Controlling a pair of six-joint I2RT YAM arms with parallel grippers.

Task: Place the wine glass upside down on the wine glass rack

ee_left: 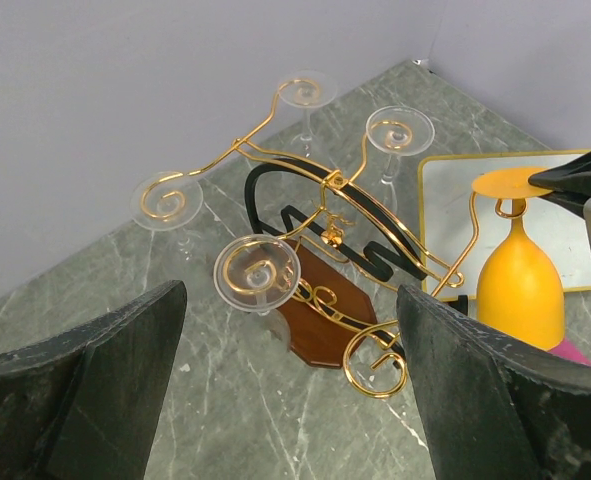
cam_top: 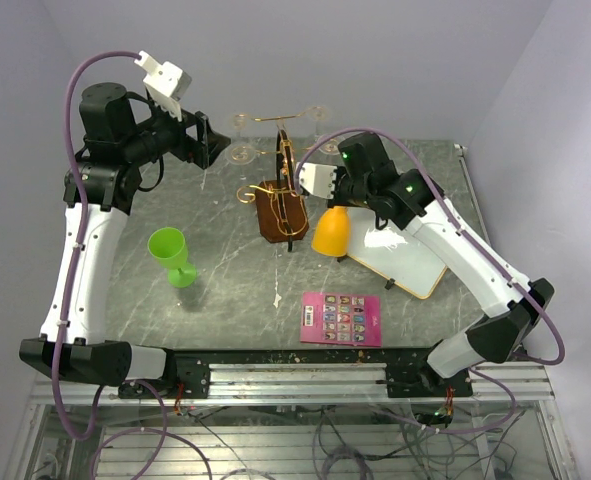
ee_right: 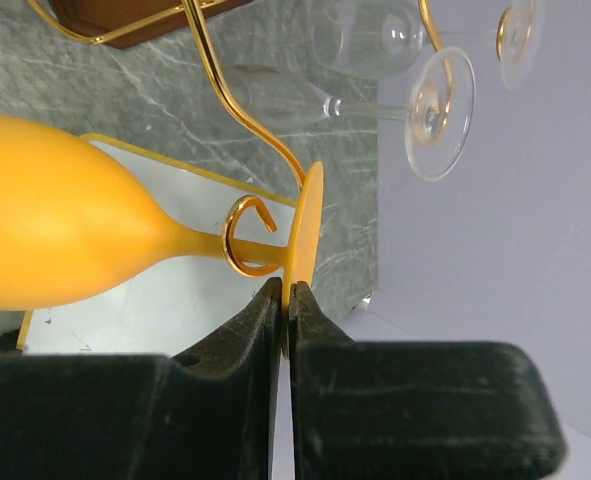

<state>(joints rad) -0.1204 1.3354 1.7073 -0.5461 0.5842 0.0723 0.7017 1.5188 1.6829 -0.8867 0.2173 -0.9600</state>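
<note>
The gold wire wine glass rack (cam_top: pixel 283 190) stands on its dark brown wooden base (cam_top: pixel 278 215) mid-table. It also shows in the left wrist view (ee_left: pixel 325 215). An orange wine glass (cam_top: pixel 331 232) hangs upside down, its stem inside a scroll hook (ee_right: pixel 247 238) of the rack. My right gripper (ee_right: pixel 288 290) is shut on the rim of the glass's foot (ee_right: pixel 308 225). The orange glass shows in the left wrist view (ee_left: pixel 519 285) too. My left gripper (cam_top: pixel 207 141) is open and empty, raised to the left of the rack. Clear glasses (ee_left: pixel 258 275) hang on other arms.
A green wine glass (cam_top: pixel 173 256) stands upright at the left front. A white gold-edged tray (cam_top: pixel 405 262) lies right of the rack. A pink card (cam_top: pixel 342 318) lies near the front edge. The back wall is close behind the rack.
</note>
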